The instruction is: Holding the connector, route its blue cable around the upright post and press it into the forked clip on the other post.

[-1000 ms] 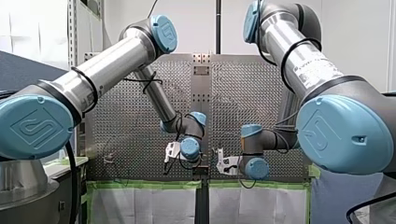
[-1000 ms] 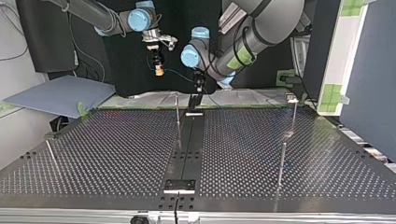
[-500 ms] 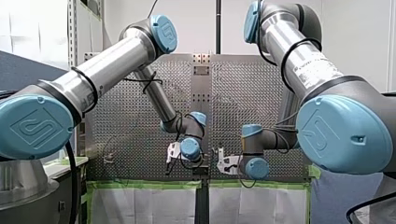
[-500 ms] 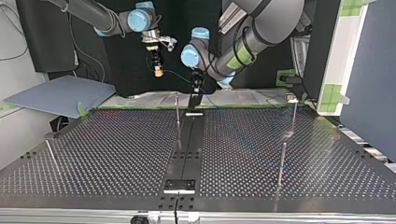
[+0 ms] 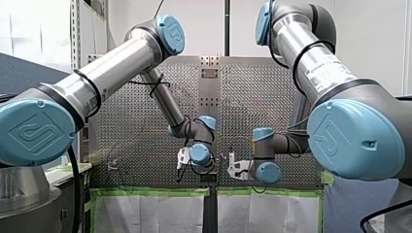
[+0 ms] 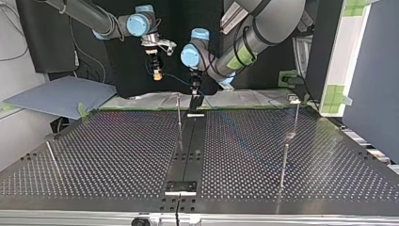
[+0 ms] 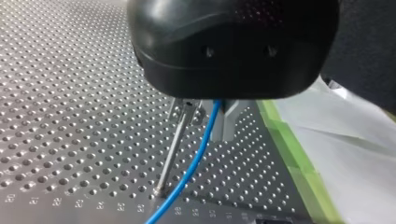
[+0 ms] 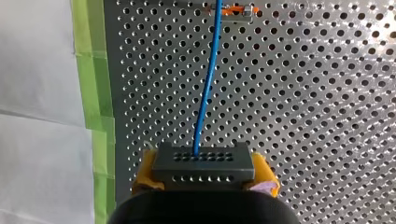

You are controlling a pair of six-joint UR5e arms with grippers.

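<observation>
Well, the right gripper (image 8: pixel 204 171) is clamped on the connector (image 8: pixel 204 163), and the blue cable (image 8: pixel 205 88) runs straight ahead from it towards the left gripper (image 6: pixel 194 89). There it passes just beside the upright post (image 7: pixel 170 156). Whether the left one grips it, I can't tell.

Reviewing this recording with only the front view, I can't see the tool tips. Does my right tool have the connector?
Observer: Yes; the right wrist view shows the right tool shut on the connector, between yellow pads.
Operator: Where does its cable run?
Observer: In the top view the blue cable stretches across to the left tool.
Operator: Any post nearby?
Observer: The left wrist view shows a thin post close beside the cable, just ahead of that tool.
</observation>
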